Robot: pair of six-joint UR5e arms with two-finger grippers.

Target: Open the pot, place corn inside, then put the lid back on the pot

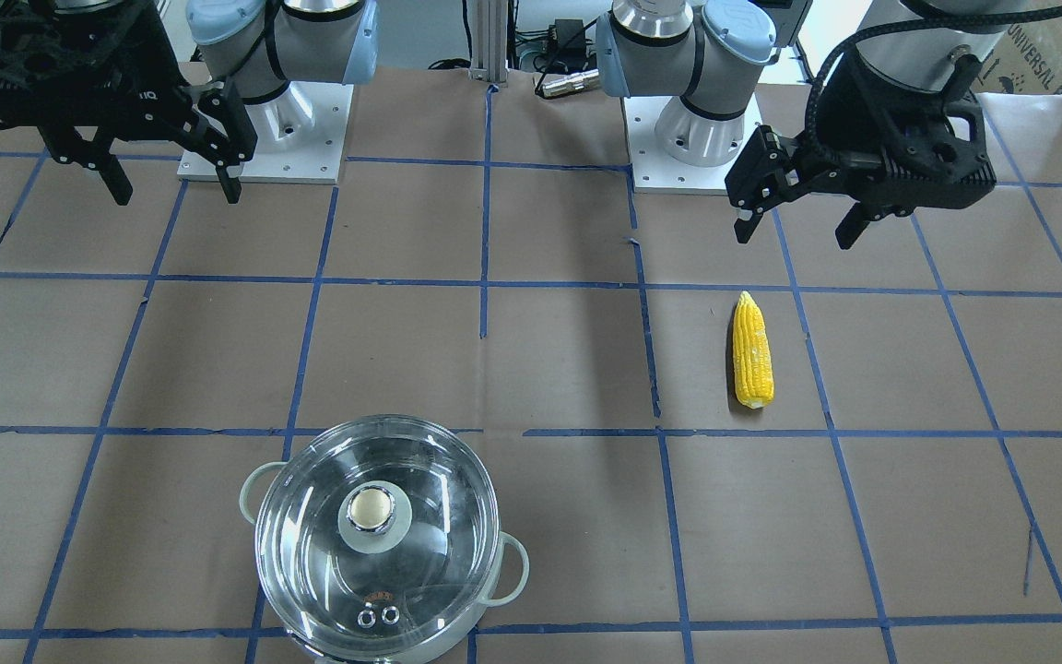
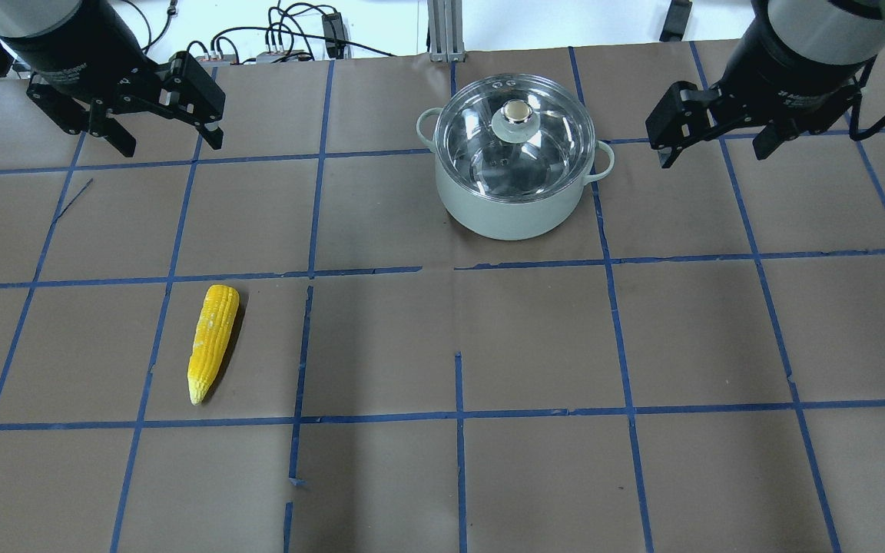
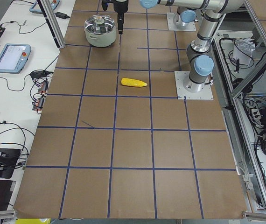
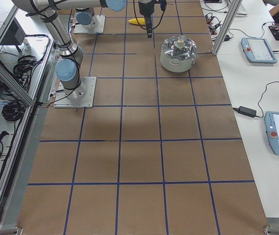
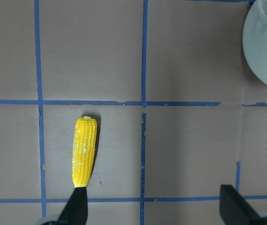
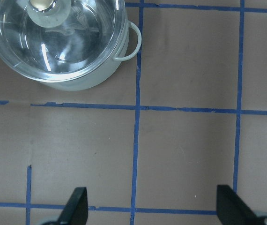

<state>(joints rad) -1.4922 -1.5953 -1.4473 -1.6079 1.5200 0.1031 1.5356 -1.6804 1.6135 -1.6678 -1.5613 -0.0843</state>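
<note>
The pot (image 2: 515,211) has a pale green-grey outside and two loop handles, and stands at the far middle of the table. The clear glass lid (image 2: 515,150) sits shut on it, with its beige-topped knob (image 2: 518,113) in the middle. The yellow corn (image 2: 212,342) lies bare on the table to the left, pointed end toward the robot. My left gripper (image 2: 172,146) is open and empty, up in the air beyond the corn. My right gripper (image 2: 713,156) is open and empty, up in the air just right of the pot. The left wrist view shows the corn (image 5: 85,152). The right wrist view shows the lid (image 6: 54,37).
Brown paper with a blue tape grid (image 2: 458,269) covers the table. The two arm bases (image 1: 262,138) (image 1: 692,138) stand at the robot's edge. Cables (image 2: 289,38) and a metal post lie behind the pot. Tablets (image 3: 11,57) rest on the side bench.
</note>
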